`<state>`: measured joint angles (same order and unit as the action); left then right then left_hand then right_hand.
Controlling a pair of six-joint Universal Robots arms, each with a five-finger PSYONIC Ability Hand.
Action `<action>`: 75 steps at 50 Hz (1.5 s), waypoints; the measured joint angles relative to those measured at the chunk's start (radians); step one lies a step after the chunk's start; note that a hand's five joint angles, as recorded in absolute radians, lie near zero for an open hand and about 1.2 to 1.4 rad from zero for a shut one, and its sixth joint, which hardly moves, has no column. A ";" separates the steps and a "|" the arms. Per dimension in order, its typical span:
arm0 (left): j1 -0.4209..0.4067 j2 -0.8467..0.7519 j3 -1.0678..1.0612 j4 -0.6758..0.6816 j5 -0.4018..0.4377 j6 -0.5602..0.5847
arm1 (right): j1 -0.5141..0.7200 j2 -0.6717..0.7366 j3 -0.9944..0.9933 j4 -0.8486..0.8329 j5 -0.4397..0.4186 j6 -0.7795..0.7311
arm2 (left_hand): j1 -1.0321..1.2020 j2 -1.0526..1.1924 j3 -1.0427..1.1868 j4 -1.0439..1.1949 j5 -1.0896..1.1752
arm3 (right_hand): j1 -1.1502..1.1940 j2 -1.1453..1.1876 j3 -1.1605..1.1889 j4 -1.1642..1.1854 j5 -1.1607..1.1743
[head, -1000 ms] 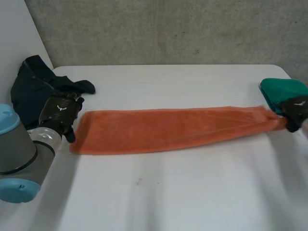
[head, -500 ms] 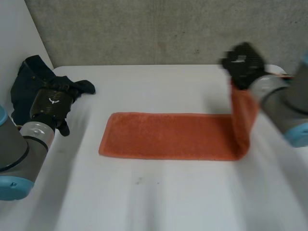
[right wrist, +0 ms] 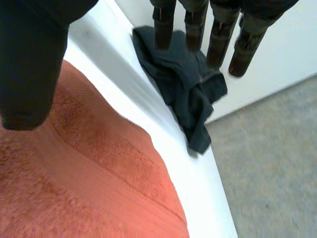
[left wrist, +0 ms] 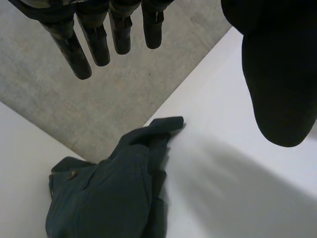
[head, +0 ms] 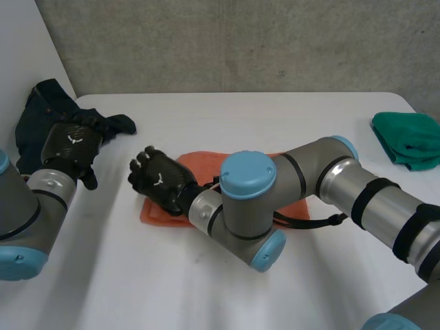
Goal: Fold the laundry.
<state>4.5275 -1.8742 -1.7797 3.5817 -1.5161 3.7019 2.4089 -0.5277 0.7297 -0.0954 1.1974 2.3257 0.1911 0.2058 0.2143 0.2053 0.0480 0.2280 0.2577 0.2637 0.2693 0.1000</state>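
Fold step: orange towel (head: 157, 212) lies apparently doubled mid-surface, right hand (head: 159, 182) spread and empty over its left end, left hand (head: 69, 144) spread near the dark garment (head: 48, 103); next probably another fold, needing a fresh pinch.

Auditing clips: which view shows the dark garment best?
Left wrist view: the dark garment lies unobstructed beyond the left hand. The head view has that hand covering part; in the right wrist view the right hand crosses it.

A white table (head: 206, 289) stands before what looks like a grey concrete wall (head: 240, 41).
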 measured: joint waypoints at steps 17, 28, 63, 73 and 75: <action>-0.263 -0.153 0.193 -0.009 -0.003 -0.220 | -0.227 -0.381 0.412 0.101 0.367 0.495 | 0.000 0.000 0.000 0.000 0.000 | -0.022 -0.033 -0.046 -0.031 -0.036; -0.330 -0.373 0.386 -0.088 -0.043 -0.198 | -0.329 -0.420 0.685 0.028 0.353 0.505 | 0.000 0.000 0.000 0.000 0.000 | 0.078 0.093 0.093 0.085 0.077; -0.352 -0.077 0.201 -0.138 -0.255 -0.039 | -0.493 -0.591 0.845 -0.049 0.360 -0.055 | 0.000 0.000 0.000 0.000 0.000 | 0.699 0.917 0.918 0.921 0.870; -0.341 -0.062 0.197 -0.136 -0.246 -0.043 | -0.194 -0.515 0.633 -0.056 0.327 -0.158 | 0.000 0.000 0.000 0.000 0.000 | 0.712 0.919 0.918 0.922 0.870; -0.339 -0.064 0.200 -0.135 -0.246 -0.044 | -0.122 -0.470 0.596 -0.058 0.292 -0.153 | 0.000 0.000 0.000 0.000 0.000 | 0.718 0.919 0.918 0.922 0.870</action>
<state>4.1880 -1.9386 -1.5794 3.4467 -1.7621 3.6582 2.2866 -0.9981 1.3262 -0.1532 1.4889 2.1724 0.1911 0.2059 0.2143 0.2053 0.0483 0.9463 1.1769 1.1814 1.1909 0.9696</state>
